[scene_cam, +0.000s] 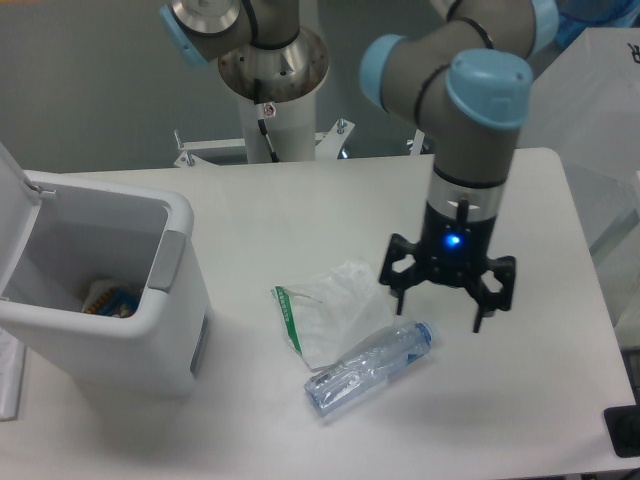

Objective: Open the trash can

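Note:
The white trash can (150,340) stands at the table's left edge with its lid (15,180) swung up and back, so the inside shows. Some coloured litter (108,300) lies at its bottom. A grey push tab (166,262) sits on its right rim. My gripper (438,303) hangs open over the table well to the right of the can, high above and slightly right of the cap end of a crushed clear bottle (368,365). Nothing is between its fingers.
A crumpled clear plastic bag (330,305) with a green strip lies between the can and the gripper, partly under the bottle. The arm's base column (270,90) rises behind the table. A white covered object (590,110) stands at the right.

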